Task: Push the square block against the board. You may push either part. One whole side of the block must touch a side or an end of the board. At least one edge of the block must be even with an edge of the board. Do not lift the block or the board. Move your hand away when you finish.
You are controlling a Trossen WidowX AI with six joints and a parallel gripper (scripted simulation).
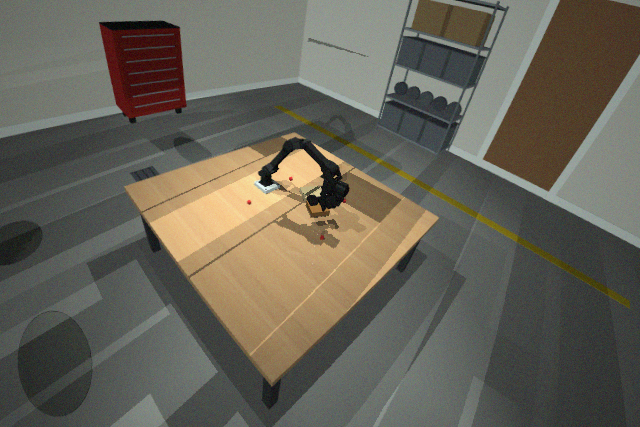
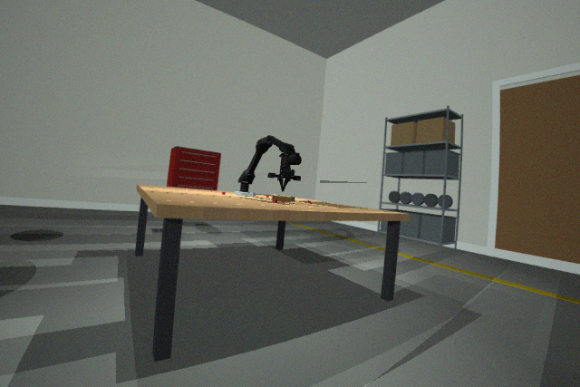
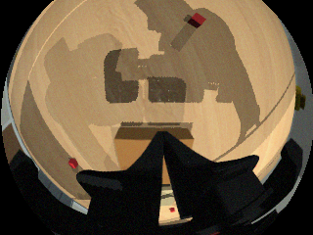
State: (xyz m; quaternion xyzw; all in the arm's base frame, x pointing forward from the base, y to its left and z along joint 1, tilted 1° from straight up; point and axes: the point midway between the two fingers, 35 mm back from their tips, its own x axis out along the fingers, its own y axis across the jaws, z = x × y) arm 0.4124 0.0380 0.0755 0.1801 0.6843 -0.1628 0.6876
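The square block (image 1: 316, 209) (image 2: 283, 198) (image 3: 131, 153) is orange-brown and lies flat on the table. The board (image 1: 310, 189) (image 3: 166, 201) is pale and lies on the arm-base side of the block, partly hidden by the arm. In the wrist view a thin dark strip shows between block and board through the slit beside the fingers; I cannot tell whether they touch or whether their edges are even. My gripper (image 2: 283, 189) (image 3: 161, 135) is shut and empty. It points down above the block, with its tips apart from the block's top.
Small red markers (image 1: 249, 202) (image 1: 290, 178) (image 1: 322, 237) (image 3: 73, 163) (image 3: 197, 21) lie around the two parts on the wooden table (image 1: 227, 303) (image 2: 281, 212). The arm's white base plate (image 1: 266, 186) is behind them. Arm shadows fall across the table beyond the block.
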